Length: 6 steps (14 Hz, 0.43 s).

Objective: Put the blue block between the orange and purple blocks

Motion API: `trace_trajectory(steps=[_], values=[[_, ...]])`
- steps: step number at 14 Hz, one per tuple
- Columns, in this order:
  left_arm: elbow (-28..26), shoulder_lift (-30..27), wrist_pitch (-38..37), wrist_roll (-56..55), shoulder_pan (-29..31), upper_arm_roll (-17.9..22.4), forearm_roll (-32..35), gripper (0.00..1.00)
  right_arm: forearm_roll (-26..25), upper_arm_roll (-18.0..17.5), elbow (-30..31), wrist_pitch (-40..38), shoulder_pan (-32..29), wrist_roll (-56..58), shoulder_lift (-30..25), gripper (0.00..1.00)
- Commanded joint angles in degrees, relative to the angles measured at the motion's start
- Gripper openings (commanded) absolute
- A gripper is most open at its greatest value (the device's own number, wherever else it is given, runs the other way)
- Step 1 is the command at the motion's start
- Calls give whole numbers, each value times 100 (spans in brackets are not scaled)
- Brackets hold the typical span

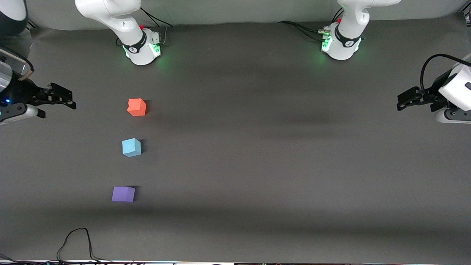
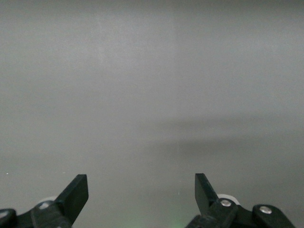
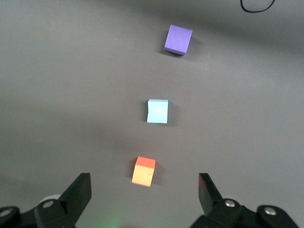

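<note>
Blue block: I see a small sky-blue matte foam cube (image 1: pixel 131 147) on the dark grey counter (image 1: pixel 279 154), sitting square with clean edges, slightly turned.
Position: it lies in line between the orange-red matte cube (image 1: pixel 137 107) and the violet-purple matte cube (image 1: pixel 123 194), apart from both; in my front view orange is at its 12 o'clock, purple at about 6 o'clock, nearer the camera.
Row: all three sit toward the right arm's end of the counter.
Right claw (image 1: pixel 60 96): jaws spread wide, holding nothing, moving over the counter's edge at the row's 9 o'clock.
Left claw (image 1: pixel 406 100): jaws wide apart, empty, over the left arm's end, well apart from the blocks.
Cable: a black loop (image 1: pixel 75 241) lies near the front edge.
</note>
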State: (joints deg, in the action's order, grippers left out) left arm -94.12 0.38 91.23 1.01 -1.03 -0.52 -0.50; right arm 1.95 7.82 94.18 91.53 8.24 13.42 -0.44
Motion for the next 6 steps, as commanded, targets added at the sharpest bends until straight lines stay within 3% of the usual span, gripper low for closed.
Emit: trace_trajectory(steps=[1, 6], values=[[-80, -64, 88, 66, 7, -9, 41, 100, -90, -18, 961, 435, 29, -225, -641, 100], [-80, -64, 88, 66, 7, -9, 41, 100, -46, 105, 1006, 435, 29, -628, -677, 100]])
